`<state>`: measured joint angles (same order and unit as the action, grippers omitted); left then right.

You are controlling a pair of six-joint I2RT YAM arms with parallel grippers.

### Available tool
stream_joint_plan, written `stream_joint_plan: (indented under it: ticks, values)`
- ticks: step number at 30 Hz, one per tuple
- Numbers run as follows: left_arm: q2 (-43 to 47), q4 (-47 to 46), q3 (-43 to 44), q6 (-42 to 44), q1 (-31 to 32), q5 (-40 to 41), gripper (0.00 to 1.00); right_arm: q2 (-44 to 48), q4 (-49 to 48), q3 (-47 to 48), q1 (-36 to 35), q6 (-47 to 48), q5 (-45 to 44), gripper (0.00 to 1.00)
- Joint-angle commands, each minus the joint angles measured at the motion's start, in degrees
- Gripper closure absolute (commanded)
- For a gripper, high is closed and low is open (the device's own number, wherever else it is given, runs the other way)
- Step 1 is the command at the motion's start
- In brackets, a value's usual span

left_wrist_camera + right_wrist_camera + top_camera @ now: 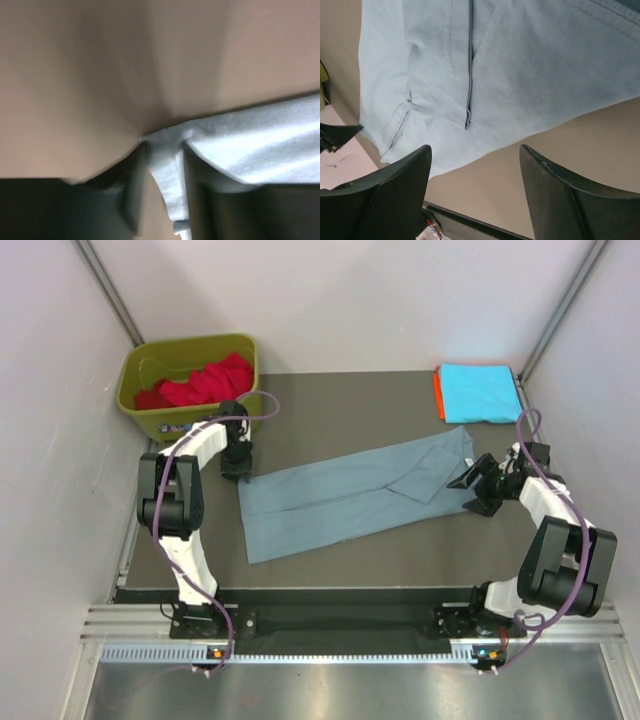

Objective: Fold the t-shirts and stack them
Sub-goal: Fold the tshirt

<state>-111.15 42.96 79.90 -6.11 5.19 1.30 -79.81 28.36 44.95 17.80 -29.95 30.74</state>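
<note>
The grey-blue t-shirt is laid on the table as a long strip, folded lengthwise and slanting from near left to far right. Its left corner is seen between the fingers of the left gripper; whether it is pinched cannot be told. The right gripper is spread just beside the right end, gripping nothing.

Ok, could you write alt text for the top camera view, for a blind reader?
A grey-blue t-shirt, folded into a long strip, lies slantwise on a dark table, the left pincer and right pincer at its ends. Behind: red cloth in an olive bin, left; a cyan shirt folded on an orange one, right.
</note>
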Motion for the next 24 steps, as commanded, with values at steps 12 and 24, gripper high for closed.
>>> stream_joint_plan:
  ticks: [12,24]
  values:
    - [3.22,-3.15,-4.39,-5.57,-3.34,13.28,1.00,-0.87,0.73,4.09,0.56,0.69,-4.99,0.28]
    - [10.42,-1.82,-14.85,-16.12,-16.34,16.37,1.00,-3.33,-2.51,1.82,-0.13,-0.98,-5.08,0.29]
